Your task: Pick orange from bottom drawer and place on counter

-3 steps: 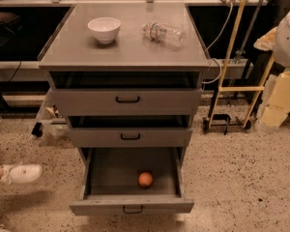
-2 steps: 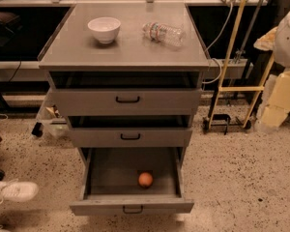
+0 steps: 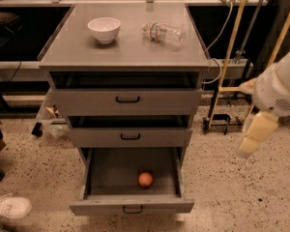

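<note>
The orange (image 3: 145,179) lies on the floor of the open bottom drawer (image 3: 131,206), near its front and a little right of the middle. The two shallower drawers above are slightly pulled out. The counter (image 3: 125,52) carries a white bowl and a plastic bottle. My arm hangs at the right edge, and its cream-coloured end, the gripper (image 3: 253,135), points down beside the cabinet at about middle-drawer height, well to the right of the orange and above it. It holds nothing that I can see.
A white bowl (image 3: 104,29) stands at the counter's back left, and a clear plastic bottle (image 3: 163,33) lies at the back right. Yellow poles and cables (image 3: 230,57) stand to the cabinet's right. A person's white shoe (image 3: 10,207) is at the lower left on the speckled floor.
My arm has moved down and to the left, closer to the cabinet's right side. The white shoe at the left has moved towards the bottom of the view. The orange has not moved.
</note>
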`<state>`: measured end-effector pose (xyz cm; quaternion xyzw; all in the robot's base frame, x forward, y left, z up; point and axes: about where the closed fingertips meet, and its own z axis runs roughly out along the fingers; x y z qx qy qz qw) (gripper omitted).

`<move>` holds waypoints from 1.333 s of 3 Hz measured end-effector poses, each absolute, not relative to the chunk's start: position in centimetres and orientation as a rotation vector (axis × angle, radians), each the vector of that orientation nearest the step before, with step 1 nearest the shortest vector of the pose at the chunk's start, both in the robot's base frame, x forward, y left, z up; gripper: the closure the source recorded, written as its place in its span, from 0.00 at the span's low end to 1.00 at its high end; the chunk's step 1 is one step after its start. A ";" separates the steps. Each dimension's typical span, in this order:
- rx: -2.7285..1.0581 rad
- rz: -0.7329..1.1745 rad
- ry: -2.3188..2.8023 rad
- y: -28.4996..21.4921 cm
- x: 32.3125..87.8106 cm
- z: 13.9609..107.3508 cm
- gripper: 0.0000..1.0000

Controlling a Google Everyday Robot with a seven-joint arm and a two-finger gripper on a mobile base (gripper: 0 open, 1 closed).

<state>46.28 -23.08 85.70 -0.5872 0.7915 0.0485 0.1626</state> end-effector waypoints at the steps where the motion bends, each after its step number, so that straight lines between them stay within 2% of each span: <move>1: -1.608 0.272 2.338 -25.5 47.5 73.4 0.00; 2: -1.546 0.348 2.429 -28.1 48.3 64.2 0.00; 4: -1.546 0.395 2.444 -27.9 48.1 62.1 0.00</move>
